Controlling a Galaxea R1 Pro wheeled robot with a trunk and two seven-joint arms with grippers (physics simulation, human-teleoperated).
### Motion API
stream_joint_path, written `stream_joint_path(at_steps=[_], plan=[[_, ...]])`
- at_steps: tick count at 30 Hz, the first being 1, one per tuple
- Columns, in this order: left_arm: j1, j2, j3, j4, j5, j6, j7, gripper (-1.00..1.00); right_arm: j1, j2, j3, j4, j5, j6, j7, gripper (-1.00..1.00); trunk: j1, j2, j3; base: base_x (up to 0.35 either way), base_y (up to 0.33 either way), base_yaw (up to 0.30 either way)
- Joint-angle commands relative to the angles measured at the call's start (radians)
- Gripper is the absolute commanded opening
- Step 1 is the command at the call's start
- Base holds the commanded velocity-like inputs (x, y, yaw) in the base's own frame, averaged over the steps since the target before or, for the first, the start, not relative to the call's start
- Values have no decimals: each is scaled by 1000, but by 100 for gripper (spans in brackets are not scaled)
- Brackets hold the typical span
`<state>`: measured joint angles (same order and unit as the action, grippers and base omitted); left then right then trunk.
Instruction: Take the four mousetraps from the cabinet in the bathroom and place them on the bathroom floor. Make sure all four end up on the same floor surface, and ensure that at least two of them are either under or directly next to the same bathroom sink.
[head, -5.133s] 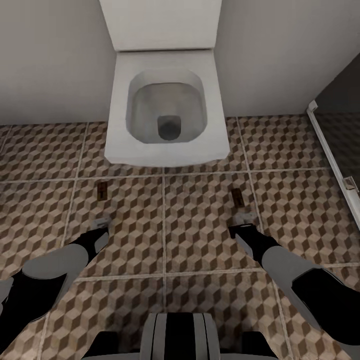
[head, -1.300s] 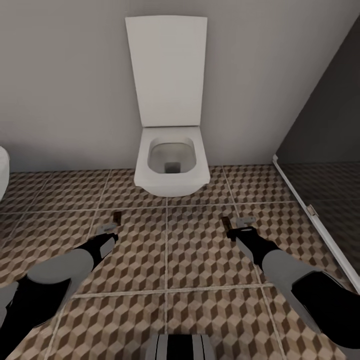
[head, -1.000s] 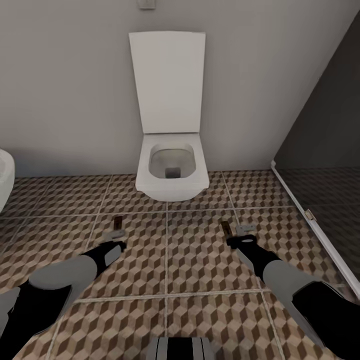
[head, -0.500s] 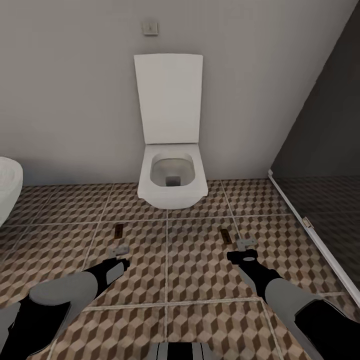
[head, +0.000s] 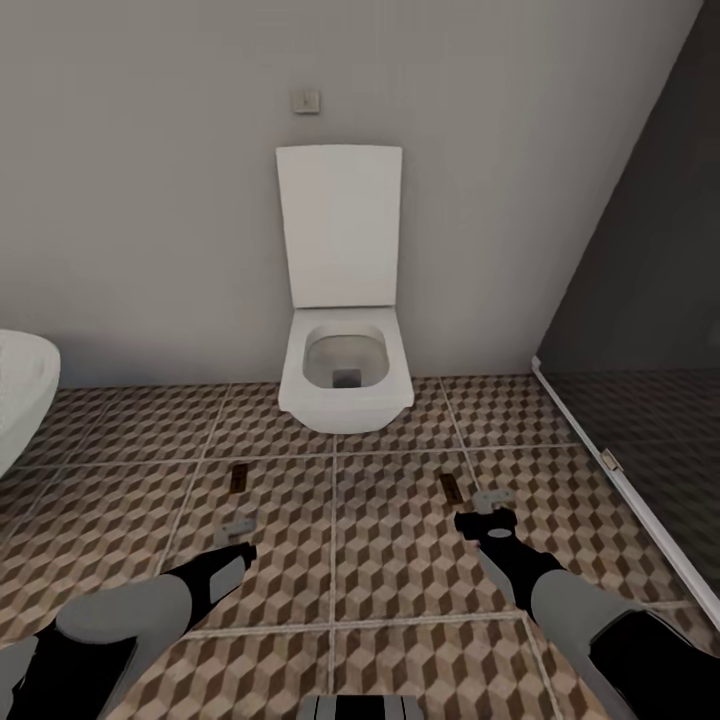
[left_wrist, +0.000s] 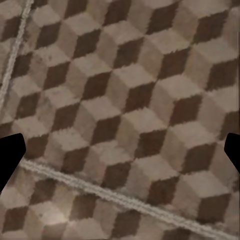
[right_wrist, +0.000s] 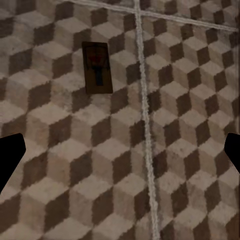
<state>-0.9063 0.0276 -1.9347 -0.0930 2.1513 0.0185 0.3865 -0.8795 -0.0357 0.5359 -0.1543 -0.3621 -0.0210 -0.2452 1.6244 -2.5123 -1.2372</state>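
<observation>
Mousetraps (head: 239, 479) (head: 450, 487) flat on bathroom floor (head: 390, 560), long axes toward toilet (head: 345, 385); both grippers (head: 238, 527) (head: 492, 502) spread, empty

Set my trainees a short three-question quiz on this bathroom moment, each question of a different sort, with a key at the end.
1. True or false: the toilet has its lid raised against the wall.
2. How many mousetraps lie on the bathroom floor in the head view? A) one B) two C) four
3. Fill in: the right gripper holds ____.

Key:
1. True.
2. B: the left mousetrap ahead of the left gripper and the right mousetrap ahead of the right gripper, both in front of the toilet.
3. Nothing: its fingers stand apart over bare tile.
</observation>
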Motion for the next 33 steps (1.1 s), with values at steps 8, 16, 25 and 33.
stream_joint_path(at_steps=[8, 16, 25, 33], plan=[[12, 0, -6, -5, 0, -33, 6, 100, 11, 1, 9, 17, -9, -14, -3, 100, -4, 2, 30, 0, 0, 0], [35, 1, -6, -5, 1, -40, 6, 100, 62, -2, 9, 35, -9, -69, -2, 100, -7, 3, 61, 0, 0, 0], [125, 1, -6, -5, 0, -44, 6, 100, 149, 2, 9, 68, -8, -157, -2, 100, -11, 6, 96, 0, 0, 0], [189, 4, -6, -4, -1, -48, 5, 100, 215, 3, 10, 82, -8, -173, -2, 100, -15, 7, 127, 0, 0, 0]])
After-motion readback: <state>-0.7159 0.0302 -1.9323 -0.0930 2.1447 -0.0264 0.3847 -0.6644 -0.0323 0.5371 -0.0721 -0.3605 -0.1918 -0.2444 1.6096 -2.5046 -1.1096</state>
